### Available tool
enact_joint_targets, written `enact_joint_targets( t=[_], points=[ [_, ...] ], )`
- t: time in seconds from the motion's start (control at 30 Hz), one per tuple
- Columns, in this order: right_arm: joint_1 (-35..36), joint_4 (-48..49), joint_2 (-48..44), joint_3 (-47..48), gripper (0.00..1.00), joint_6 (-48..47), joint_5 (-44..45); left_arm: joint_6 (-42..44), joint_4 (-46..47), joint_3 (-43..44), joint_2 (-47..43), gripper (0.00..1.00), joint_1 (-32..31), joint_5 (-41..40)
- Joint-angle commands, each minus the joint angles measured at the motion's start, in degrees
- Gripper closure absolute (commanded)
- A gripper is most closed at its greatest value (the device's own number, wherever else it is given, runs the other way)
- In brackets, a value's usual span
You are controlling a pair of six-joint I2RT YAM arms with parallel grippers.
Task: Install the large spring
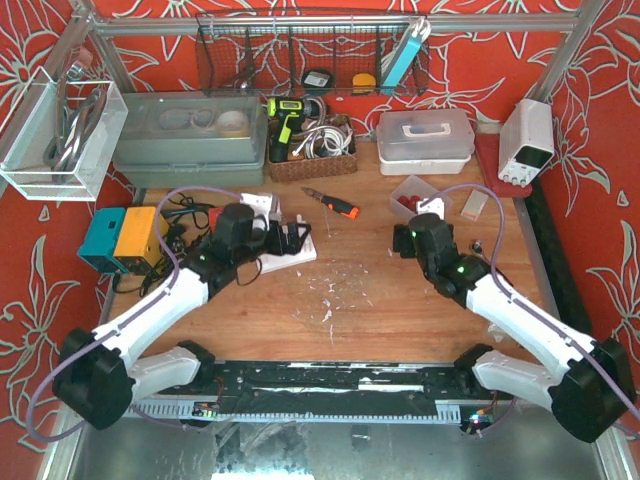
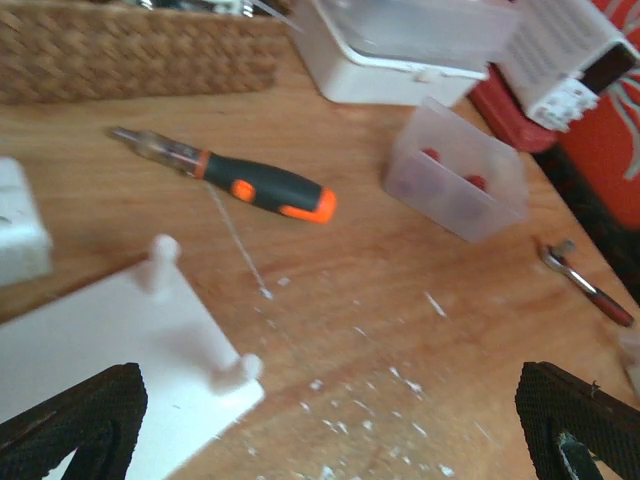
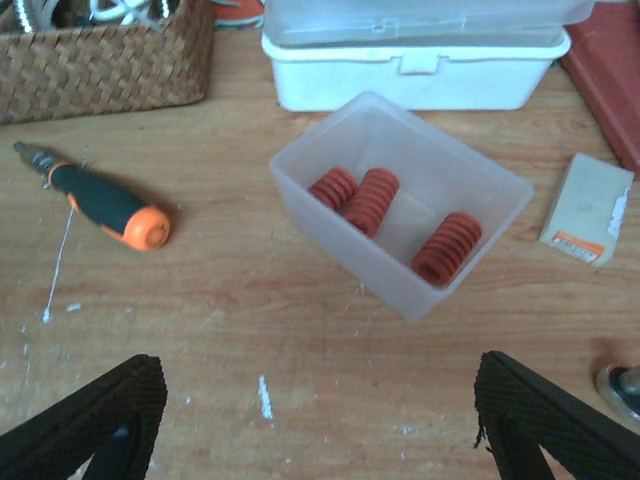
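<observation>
Three red coil springs lie in a translucent bin (image 3: 470, 185): a shorter one (image 3: 333, 187) on the left, a longer one (image 3: 370, 200) beside it and a long one (image 3: 446, 248) on the right. My right gripper (image 3: 320, 430) is open and empty, just short of the bin's near wall; it also shows in the top view (image 1: 418, 222). A white plate (image 2: 100, 340) with upright pegs (image 2: 160, 252) lies under my left gripper (image 2: 325, 440), which is open and empty. In the top view the left gripper (image 1: 296, 240) hovers over the plate's right edge (image 1: 303, 256).
An orange-and-black screwdriver (image 3: 108, 201) lies left of the bin. A wicker basket (image 3: 100, 55) and a white lidded box (image 3: 415, 50) stand behind. A small cardboard box (image 3: 587, 208) and a ratchet wrench (image 2: 585, 280) lie to the right. A white power supply (image 1: 527, 138) stands back right.
</observation>
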Motion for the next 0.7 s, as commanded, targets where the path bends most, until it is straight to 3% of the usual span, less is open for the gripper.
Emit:
enact_joint_targets(
  t=[0.0, 0.27, 0.5, 0.67],
  points=[
    [-3.92, -7.9, 4.92, 7.02, 0.16, 1.8, -0.89, -2.88, 19.19, -9.69, -4.24, 0.0, -3.17, 3.99],
    [-15.4, -14.49, 23.23, 20.82, 0.44, 2.7, -8.69, -1.58, 32.33, -22.22, -6.23, 0.0, -6.84, 4.97],
    [-20.39, -17.19, 37.82, 33.65, 0.55, 0.08, -15.43, 0.4, 35.7, -24.33, -6.13, 0.0, -8.01, 4.57],
    [-22.67, -20.21, 46.6, 42.74, 0.55, 0.66, -19.94, 0.25, 35.36, -24.11, -5.34, 0.0, -8.03, 4.08]
  ],
)
